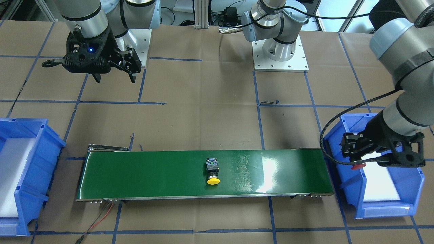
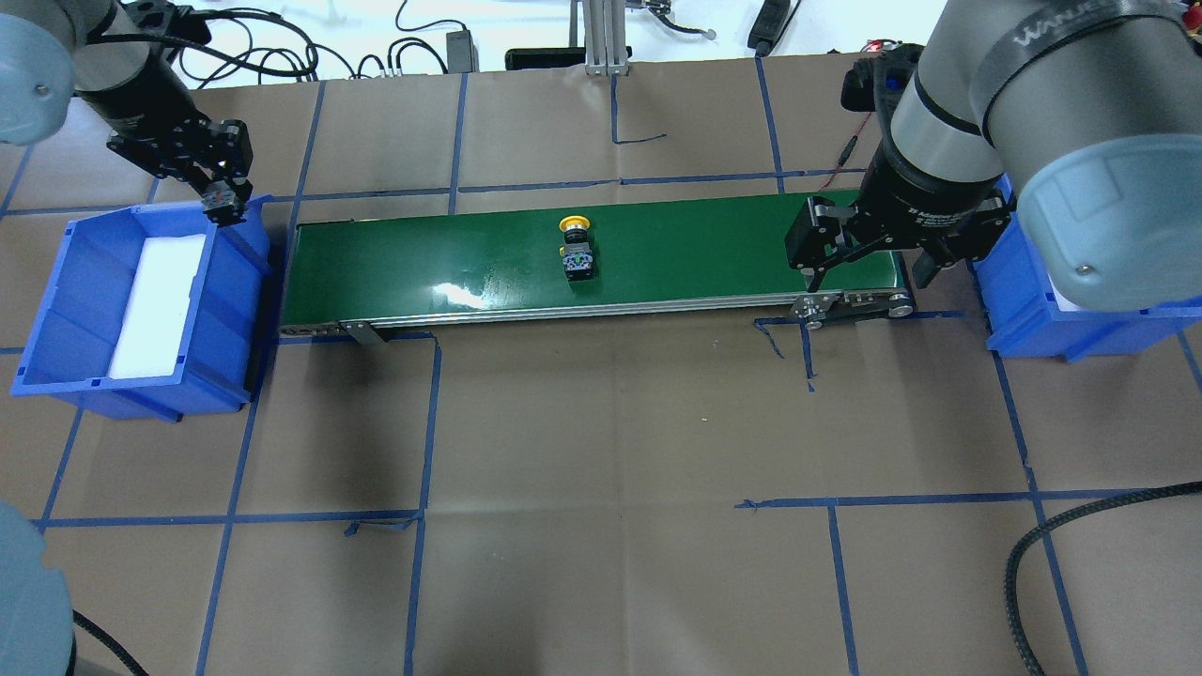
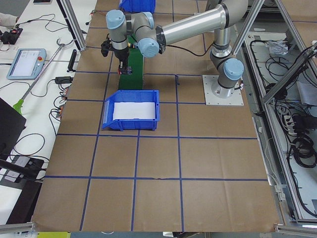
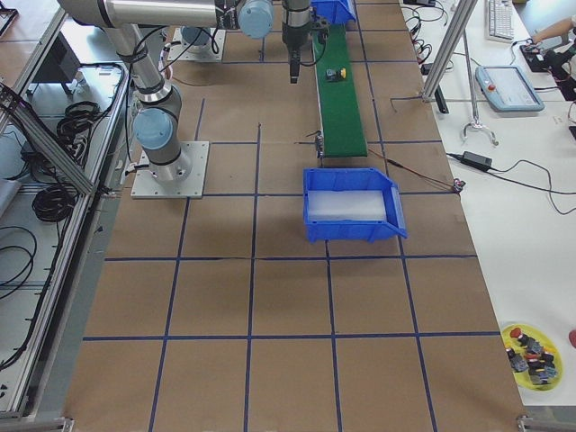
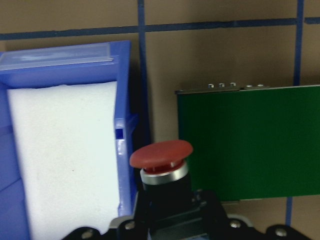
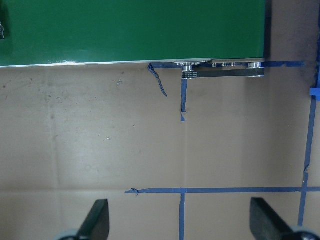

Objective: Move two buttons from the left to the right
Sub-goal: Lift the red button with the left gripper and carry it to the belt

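Left claw (image 1: 354,162) is clamping the red button (image 5: 161,155) by its black body, cap pointing outward. It is hanging over the edge of the bin (image 2: 242,282), where the bin's wall is facing the belt (image 1: 152,176). White padding is lining the bin's floor. Right claw (image 1: 114,78) is hovering near the belt's other end, fingers (image 6: 99,220) spread wide and gripping nothing. Yellow button (image 2: 576,249) is lying on its side at mid-belt, cap pointing away from the robot.
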`<state>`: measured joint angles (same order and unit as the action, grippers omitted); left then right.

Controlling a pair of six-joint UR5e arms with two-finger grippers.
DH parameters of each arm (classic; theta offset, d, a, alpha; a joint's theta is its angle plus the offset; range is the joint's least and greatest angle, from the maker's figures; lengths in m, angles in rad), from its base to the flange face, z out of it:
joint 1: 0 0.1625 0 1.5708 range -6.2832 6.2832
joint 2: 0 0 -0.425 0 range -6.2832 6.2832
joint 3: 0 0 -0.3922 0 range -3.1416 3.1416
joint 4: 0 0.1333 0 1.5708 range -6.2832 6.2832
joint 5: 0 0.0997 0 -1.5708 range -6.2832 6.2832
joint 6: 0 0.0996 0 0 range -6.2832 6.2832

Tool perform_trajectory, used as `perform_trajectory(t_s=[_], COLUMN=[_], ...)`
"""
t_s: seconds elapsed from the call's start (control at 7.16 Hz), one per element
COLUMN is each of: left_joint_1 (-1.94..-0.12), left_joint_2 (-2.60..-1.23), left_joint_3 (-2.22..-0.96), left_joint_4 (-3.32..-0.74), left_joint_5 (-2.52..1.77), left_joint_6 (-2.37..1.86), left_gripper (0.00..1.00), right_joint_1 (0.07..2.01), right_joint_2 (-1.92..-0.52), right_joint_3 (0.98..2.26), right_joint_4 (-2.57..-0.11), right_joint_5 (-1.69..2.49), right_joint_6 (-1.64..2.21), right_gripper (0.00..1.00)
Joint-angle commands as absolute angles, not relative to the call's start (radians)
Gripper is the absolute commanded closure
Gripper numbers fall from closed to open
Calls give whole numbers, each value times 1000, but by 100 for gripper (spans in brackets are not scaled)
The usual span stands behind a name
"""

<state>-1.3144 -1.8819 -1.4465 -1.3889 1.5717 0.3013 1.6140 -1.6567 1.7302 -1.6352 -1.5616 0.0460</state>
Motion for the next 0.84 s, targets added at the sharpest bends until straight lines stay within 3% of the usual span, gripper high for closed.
perform_trajectory(t_s=[0.0,0.7], left_joint_1=[-1368,-1370], left_joint_2=[-1888,-1913], left_joint_3=[-1460,-1574], left_joint_4=[-1381,-1321], left_joint_5=[1562,1562], left_joint_6=[250,336], left_gripper=[100,100], right_joint_1=[1614,1612], right_joint_2=[-1655,-1657], right_joint_3=[1730,1730], right_joint_4=[-1635,-1635], right_joint_5=[-1562,-1562], right_joint_6=[46,44], right_gripper=[0,0])
